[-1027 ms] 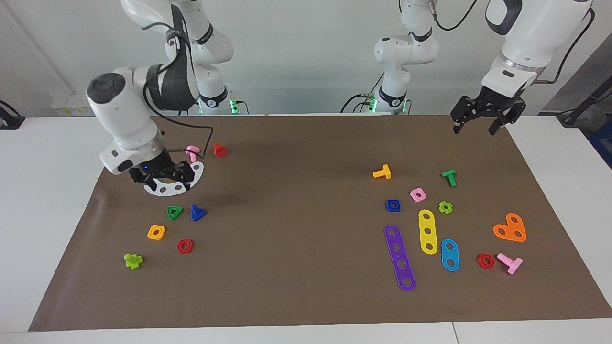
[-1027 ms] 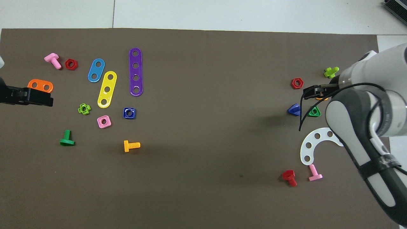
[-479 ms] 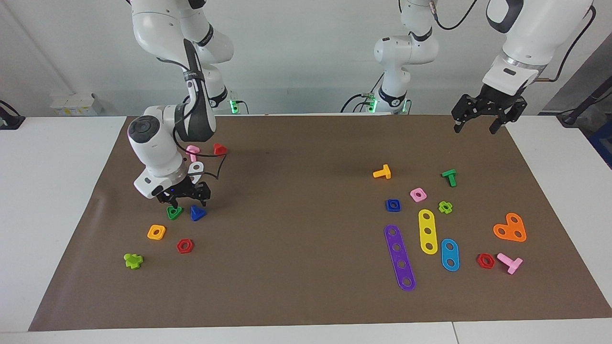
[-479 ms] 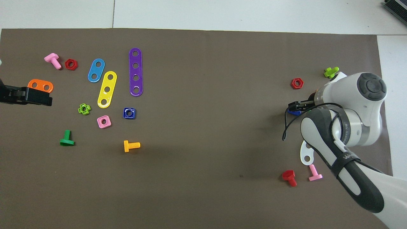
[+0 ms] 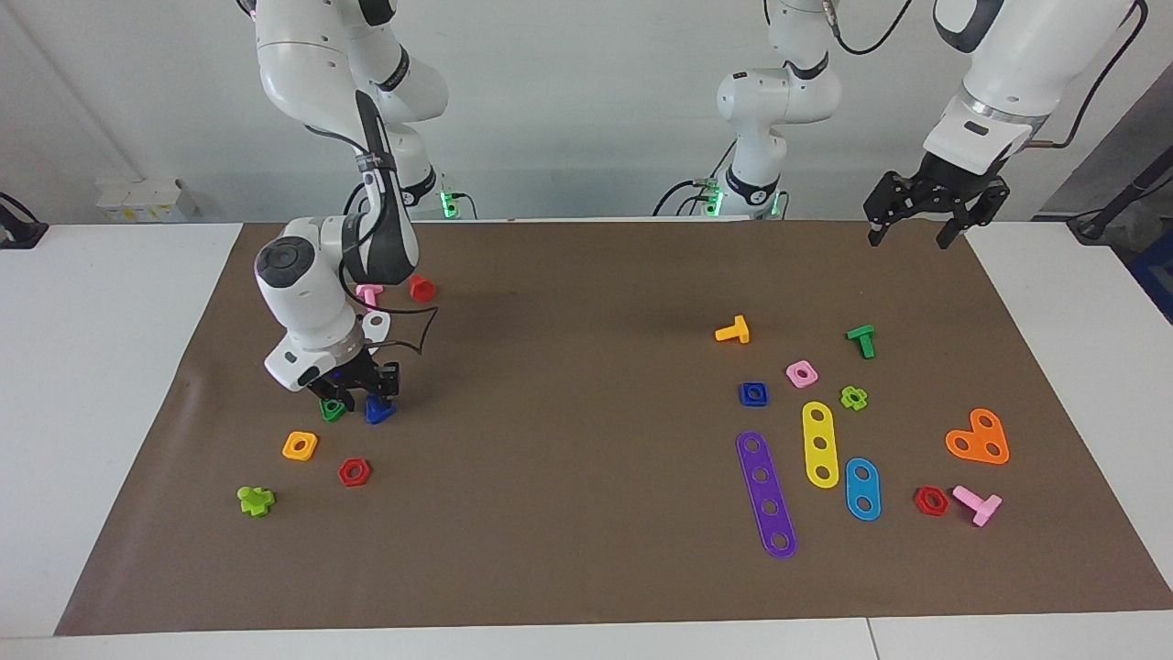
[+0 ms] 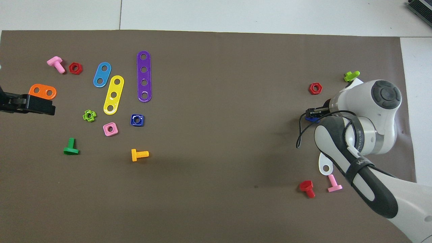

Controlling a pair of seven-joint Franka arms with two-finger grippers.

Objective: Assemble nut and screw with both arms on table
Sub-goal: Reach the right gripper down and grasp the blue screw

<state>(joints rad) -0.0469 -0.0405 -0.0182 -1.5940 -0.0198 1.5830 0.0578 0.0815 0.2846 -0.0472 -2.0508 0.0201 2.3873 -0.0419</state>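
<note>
The blue screw (image 5: 378,411) with its triangular head lies on the brown mat (image 5: 586,302) toward the right arm's end, beside a green triangular nut (image 5: 331,411). My right gripper (image 5: 363,392) is low over the screw, its fingers open and set on either side of it. From overhead the gripper (image 6: 312,112) covers most of the screw (image 6: 309,118). The blue square nut (image 5: 753,394) lies toward the left arm's end and also shows overhead (image 6: 137,120). My left gripper (image 5: 907,240) waits open, high over the mat's corner, and shows overhead (image 6: 40,105) too.
Near the screw lie an orange square nut (image 5: 300,445), a red hex nut (image 5: 354,472), a lime cross piece (image 5: 256,500), a white curved strip (image 5: 376,323), a pink screw (image 5: 368,293) and a red screw (image 5: 421,288). Around the blue nut lie a pink square nut (image 5: 801,373), an orange screw (image 5: 733,330) and a purple strip (image 5: 766,495).
My right gripper has come down from high above the blue screw to around it. My left gripper has risen slightly.
</note>
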